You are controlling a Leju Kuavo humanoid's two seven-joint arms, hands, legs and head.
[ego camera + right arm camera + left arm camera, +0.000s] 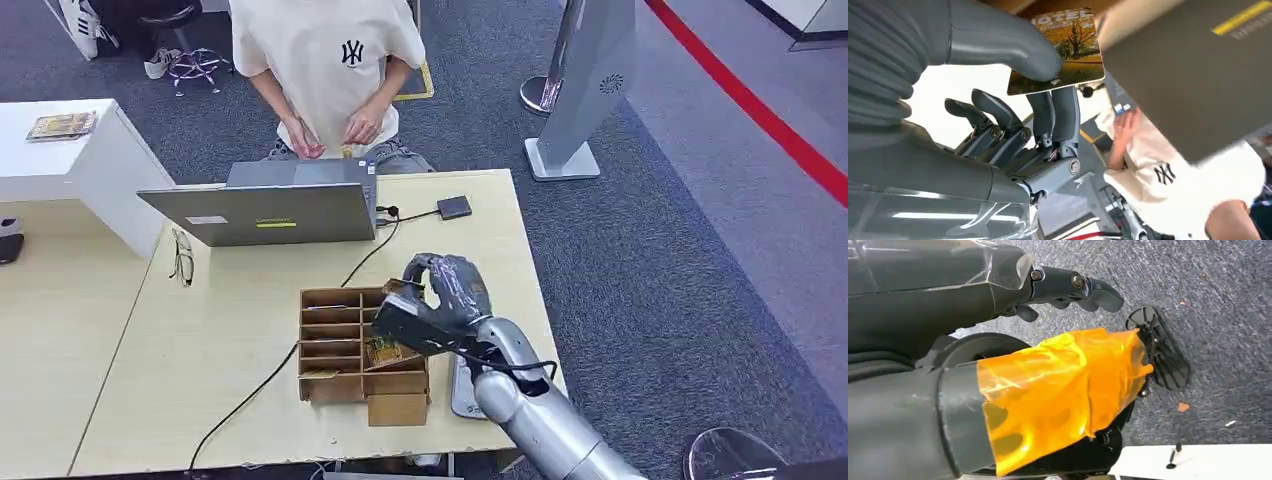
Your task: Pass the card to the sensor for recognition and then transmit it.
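The right hand [440,300] is seen over the near-right part of the pale wooden table [220,340], just above the brown cardboard organiser w/ small compartments [345,345]. In the right wrist view a printed card w/ a tree picture and yellow-green ground [1068,50] is pinched between the thick grey thumb [1008,42] and the dark fingers [1058,112]; other fingers are curled lower, off the card. The left hand [1068,292] is seen over grey carpet, fingers loosely curled, nothing held as far as can be told.

Risk, as a judgement: the card is gripped near one edge only, so it could be twisted or dropped during the carry, esp. if it is clipped on the organiser wall.

Farther back, the small dark flat sensor pad [454,207] lies on the far-right of the table, cabled toward the open grey laptop [265,210]. The black cable [300,340] is trailed across the table just left of the hand's route and could be snagged. Black-framed glasses [182,258] lie left of the laptop, well clear. A person in a white T-shirt [325,60] is seated beyond the far edge.
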